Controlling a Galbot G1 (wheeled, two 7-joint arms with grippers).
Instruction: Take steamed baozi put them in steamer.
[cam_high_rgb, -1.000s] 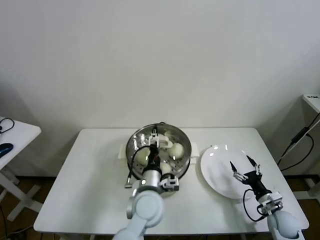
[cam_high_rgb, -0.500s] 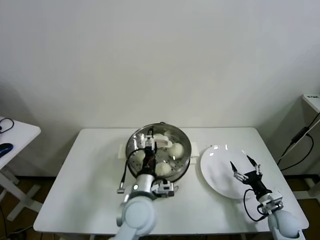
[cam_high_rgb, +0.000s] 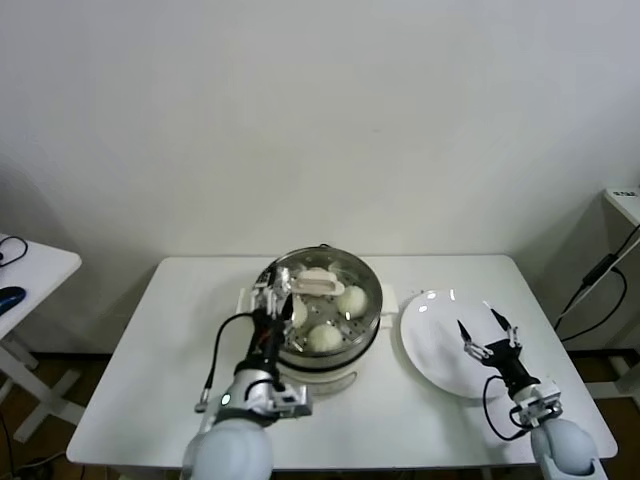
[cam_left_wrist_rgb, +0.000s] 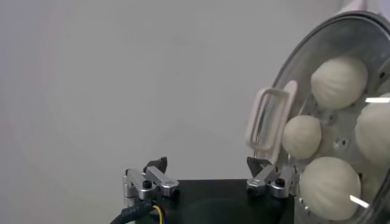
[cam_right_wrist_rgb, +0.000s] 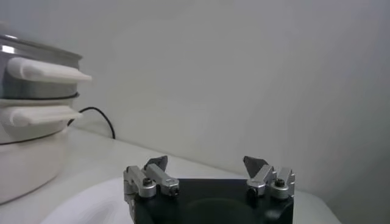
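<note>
The steamer (cam_high_rgb: 366, 322) stands mid-table, a shiny steel pot on a white base. A glass lid with a white handle (cam_high_rgb: 318, 283) lies over it. Through the lid I see several cream-white baozi (cam_left_wrist_rgb: 301, 136) on the perforated tray, one of them at the right side (cam_high_rgb: 350, 298). My left gripper (cam_high_rgb: 276, 296) hovers at the steamer's left rim, open and empty; in the left wrist view (cam_left_wrist_rgb: 207, 164) nothing sits between its fingers. My right gripper (cam_high_rgb: 480, 325) hangs open over the white plate (cam_high_rgb: 430, 345), also empty (cam_right_wrist_rgb: 206, 163).
The plate lies right of the steamer and holds nothing. The steamer's white side handles (cam_right_wrist_rgb: 46, 70) stick out toward the plate. A black cable (cam_right_wrist_rgb: 100, 119) runs along the table behind it. A side table (cam_high_rgb: 30, 270) stands far left.
My left arm has drawn back from over the steamer toward its left side, leaving the lid's handle uncovered. The right arm has stayed put.
</note>
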